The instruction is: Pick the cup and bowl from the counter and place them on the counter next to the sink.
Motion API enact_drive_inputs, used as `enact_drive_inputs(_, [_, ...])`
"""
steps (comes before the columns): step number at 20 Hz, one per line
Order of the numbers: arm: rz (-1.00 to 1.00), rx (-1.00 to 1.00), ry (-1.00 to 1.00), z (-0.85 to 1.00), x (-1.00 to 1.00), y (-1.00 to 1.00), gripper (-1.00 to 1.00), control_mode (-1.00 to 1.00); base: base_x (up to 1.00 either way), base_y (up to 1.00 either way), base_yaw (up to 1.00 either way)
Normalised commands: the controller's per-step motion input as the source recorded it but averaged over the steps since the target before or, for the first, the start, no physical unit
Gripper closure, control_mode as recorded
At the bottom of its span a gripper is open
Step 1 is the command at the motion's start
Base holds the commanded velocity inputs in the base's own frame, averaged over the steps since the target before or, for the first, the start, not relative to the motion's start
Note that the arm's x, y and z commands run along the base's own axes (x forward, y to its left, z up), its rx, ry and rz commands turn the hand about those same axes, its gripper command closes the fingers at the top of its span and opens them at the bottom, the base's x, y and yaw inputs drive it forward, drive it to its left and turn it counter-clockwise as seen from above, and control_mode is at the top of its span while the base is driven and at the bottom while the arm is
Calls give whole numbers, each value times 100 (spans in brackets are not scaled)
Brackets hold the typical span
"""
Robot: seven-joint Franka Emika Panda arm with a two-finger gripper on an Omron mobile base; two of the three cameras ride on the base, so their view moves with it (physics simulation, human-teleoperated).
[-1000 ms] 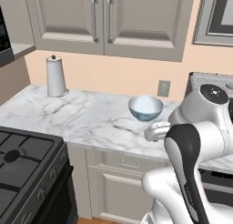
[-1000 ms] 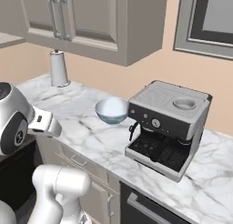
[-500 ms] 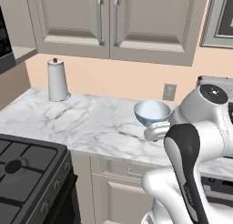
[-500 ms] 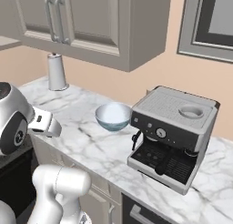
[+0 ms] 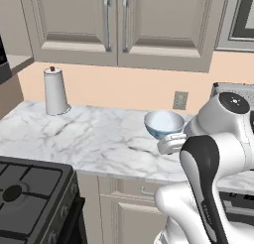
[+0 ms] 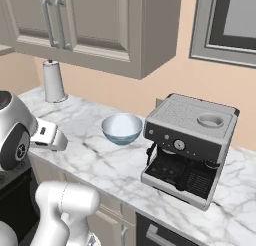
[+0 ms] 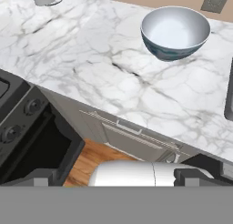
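Observation:
The bowl [image 5: 163, 123] [image 6: 121, 127] is pale blue-white and glossy. It stands upright and empty on the white marble counter [image 5: 94, 139] [image 6: 100, 157], just left of a coffee machine. In the hand view the bowl [image 7: 175, 31] sits at the upper right, with bare counter [image 7: 91, 59] beside it. My gripper [image 7: 118, 177] is open, its two dark tips wide apart with nothing between them. It hangs over the counter's front edge, short of the bowl and apart from it. The cup and the sink are out of view.
A grey coffee machine [image 6: 190, 147] stands right of the bowl. A tall white cylinder with a dark knob [image 5: 55, 91] [image 6: 53, 81] stands at the back left. The black stovetop [image 5: 25, 198] [image 7: 18, 127] borders the counter on the left. Wall cabinets [image 5: 119, 25] hang above.
The whole picture has shifted slightly in both base views, so the camera moved. The bowl and other things stay put on the counter. The gripper stays open.

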Motion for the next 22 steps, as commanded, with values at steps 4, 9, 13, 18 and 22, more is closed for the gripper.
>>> enact_drive_inputs(4, [0,0,0,0,0,0,-100,100,52,34,-14])
enact_drive_inputs(9, [0,0,0,0,0,0,-100,100,82,46,-25])
enact_drive_inputs(13, [0,0,0,0,0,0,-100,100,95,51,-30])
enact_drive_inputs(18, [0,0,0,0,0,0,-100,100,2,0,-1])
enact_drive_inputs(22, [0,0,0,0,0,0,-100,100,0,0,0])
